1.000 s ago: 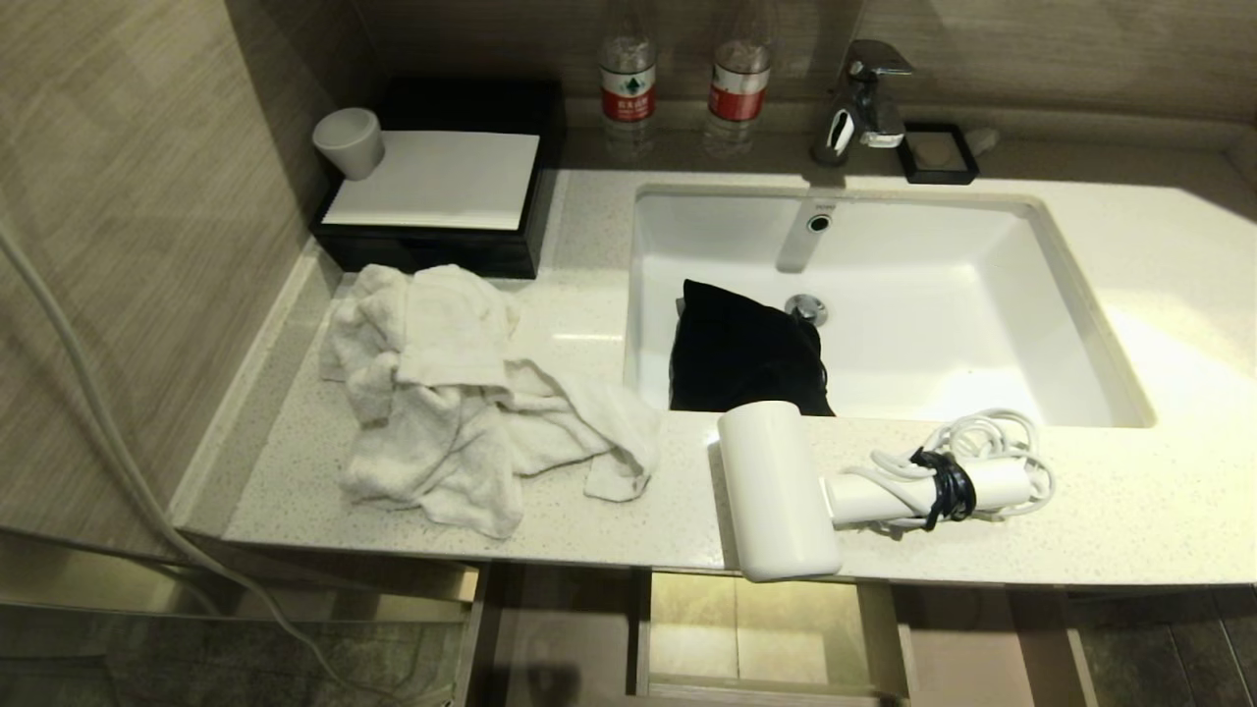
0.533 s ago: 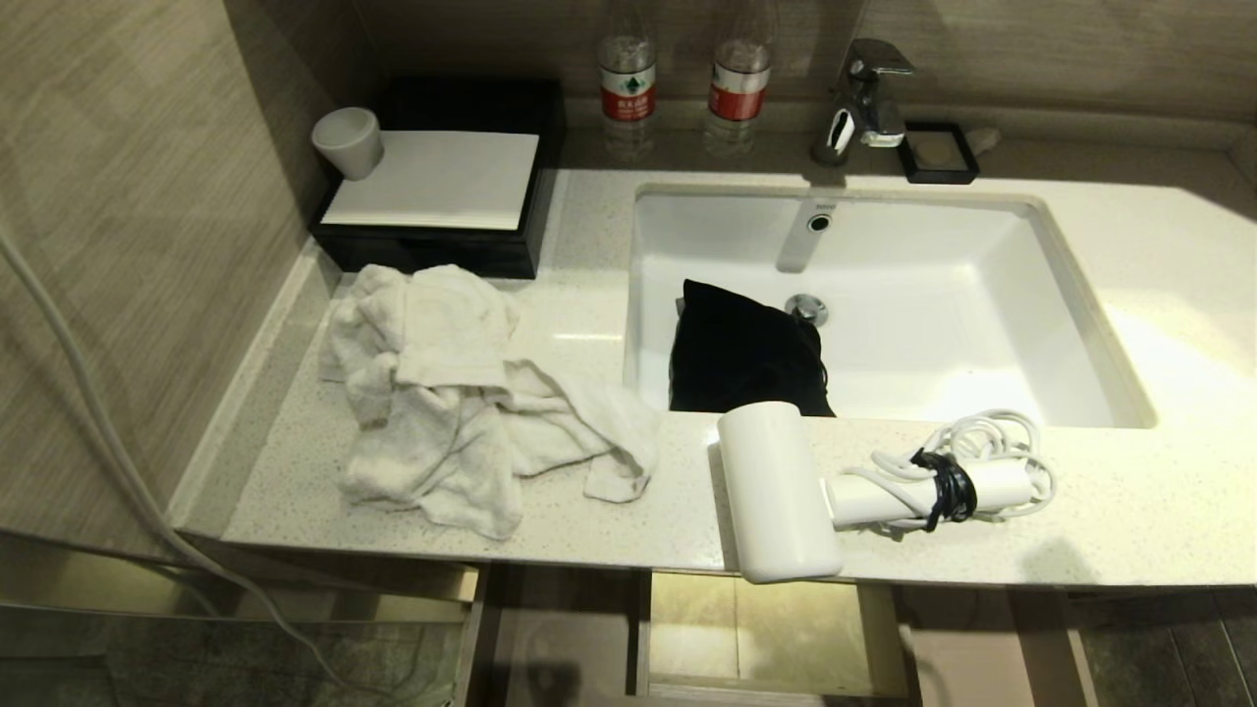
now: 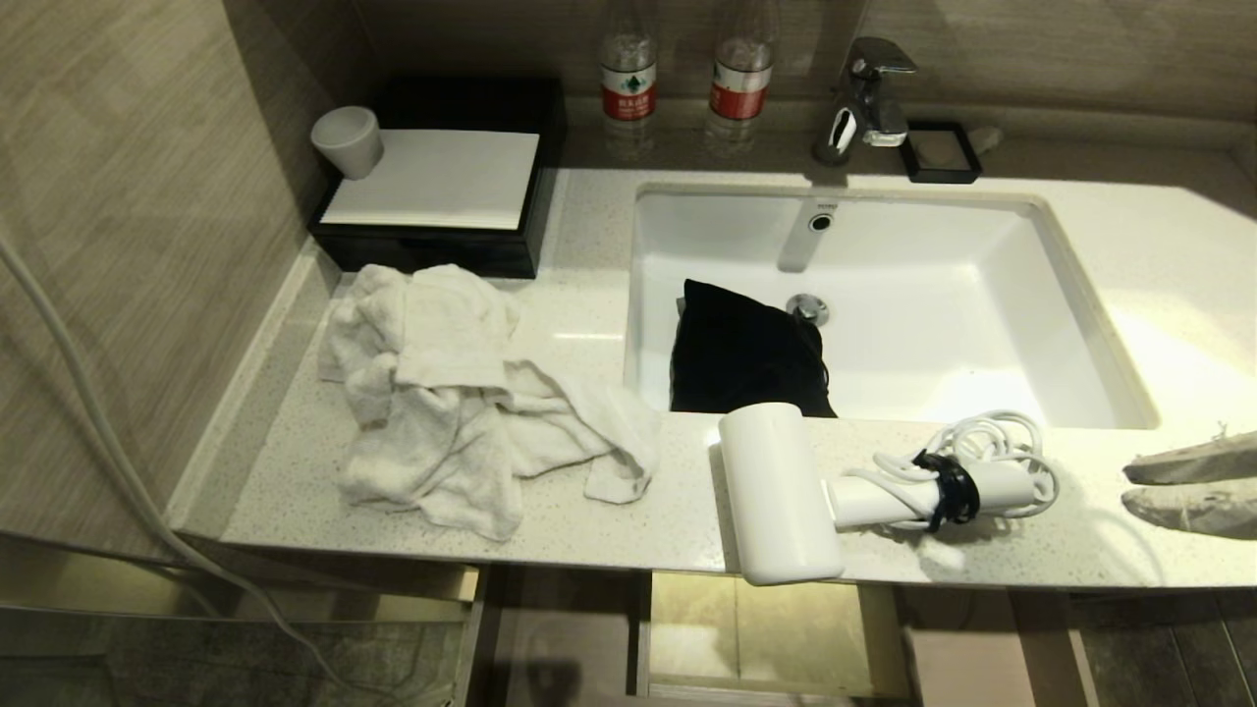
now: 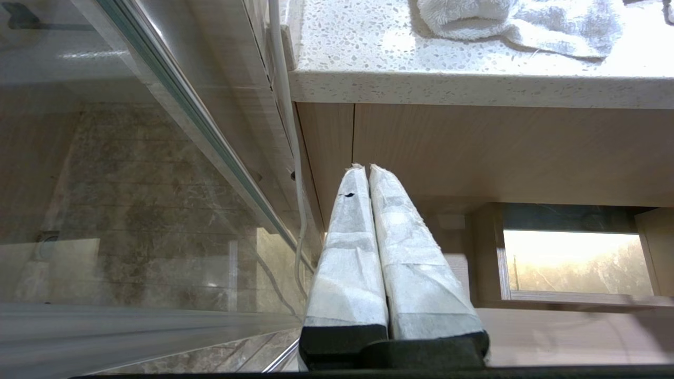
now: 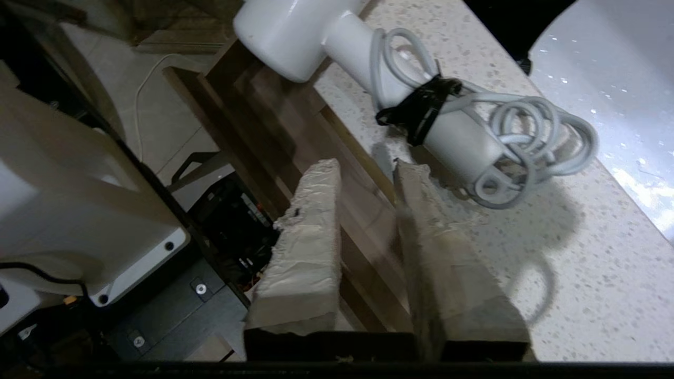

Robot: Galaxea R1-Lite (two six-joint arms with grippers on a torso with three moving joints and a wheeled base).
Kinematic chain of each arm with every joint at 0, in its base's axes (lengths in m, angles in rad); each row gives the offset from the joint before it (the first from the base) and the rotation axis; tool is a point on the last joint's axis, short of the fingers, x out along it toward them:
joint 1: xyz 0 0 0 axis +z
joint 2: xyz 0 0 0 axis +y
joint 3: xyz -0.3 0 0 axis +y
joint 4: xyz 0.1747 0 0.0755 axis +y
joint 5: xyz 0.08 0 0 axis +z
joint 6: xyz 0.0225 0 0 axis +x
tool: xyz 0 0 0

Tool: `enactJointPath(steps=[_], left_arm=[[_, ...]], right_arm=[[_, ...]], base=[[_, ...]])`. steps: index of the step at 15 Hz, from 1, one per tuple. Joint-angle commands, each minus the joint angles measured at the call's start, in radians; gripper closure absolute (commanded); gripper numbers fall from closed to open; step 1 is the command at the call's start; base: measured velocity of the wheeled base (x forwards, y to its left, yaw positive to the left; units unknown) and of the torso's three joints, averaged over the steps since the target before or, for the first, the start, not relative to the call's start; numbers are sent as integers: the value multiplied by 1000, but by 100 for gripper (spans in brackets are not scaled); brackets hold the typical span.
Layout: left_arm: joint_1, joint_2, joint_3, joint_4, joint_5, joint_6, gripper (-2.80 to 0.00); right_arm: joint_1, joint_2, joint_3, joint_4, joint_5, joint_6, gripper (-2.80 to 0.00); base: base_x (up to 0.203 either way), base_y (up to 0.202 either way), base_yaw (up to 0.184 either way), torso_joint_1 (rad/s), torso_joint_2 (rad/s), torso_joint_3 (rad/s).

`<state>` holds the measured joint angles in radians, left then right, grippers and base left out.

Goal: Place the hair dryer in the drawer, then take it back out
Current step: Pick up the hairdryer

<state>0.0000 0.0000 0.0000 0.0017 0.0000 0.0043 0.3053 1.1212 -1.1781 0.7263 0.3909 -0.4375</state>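
Setting: a pale speckled vanity counter (image 3: 1129, 550) is seen, with a white sink (image 3: 982, 324) set in its far half.
Hair dryer (image 3: 781, 496): laid on the counter's near edge, barrel overhanging the open drawer (image 3: 766, 628) below, handle pointing right with the cord bundled round it (a dark tie binds it).
Handling: judged light, rigid and smooth; the barrel looks slippery, so the handle beside the tie is likely the better hold, though loose cord loops may snag.
Right gripper (image 3: 1178, 486): seen at the right edge, near the handle's end but apart from it, jaws parted narrowly, nothing held.
Left gripper (image 4: 368, 173): parked low beside the cabinet, jaws pressed together.
Surroundings: a crumpled white towel (image 3: 462, 393) lies left; a black pouch (image 3: 741, 353) rests in the sink; neither blocks the approach.
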Motion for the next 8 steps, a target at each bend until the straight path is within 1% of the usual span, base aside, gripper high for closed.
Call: enactJointPath(steps=[1, 2, 3, 4, 6, 7, 8], left_arm=[[0, 0, 2, 0, 0, 0, 0], [0, 0, 2, 0, 0, 0, 0], [0, 0, 2, 0, 0, 0, 0], [0, 0, 2, 0, 0, 0, 0], [0, 0, 2, 0, 0, 0, 0], [0, 0, 2, 0, 0, 0, 0], [0, 0, 2, 0, 0, 0, 0]], right_arm=[[26, 76, 5, 32, 30, -83, -280], [29, 91, 2, 37, 31, -121, -280], [29, 128, -8, 38, 27, -190, -280], [30, 162, -17, 37, 25, -240, -280], [32, 183, -23, 33, 25, -288, -280], [34, 215, -30, 33, 29, -363, -280], [37, 227, -35, 33, 32, -412, -280]], base=[[0, 0, 0, 0, 0, 0], [0, 0, 0, 0, 0, 0], [0, 0, 0, 0, 0, 0], [0, 0, 0, 0, 0, 0], [0, 0, 0, 0, 0, 0], [0, 0, 0, 0, 0, 0], [0, 0, 0, 0, 0, 0]])
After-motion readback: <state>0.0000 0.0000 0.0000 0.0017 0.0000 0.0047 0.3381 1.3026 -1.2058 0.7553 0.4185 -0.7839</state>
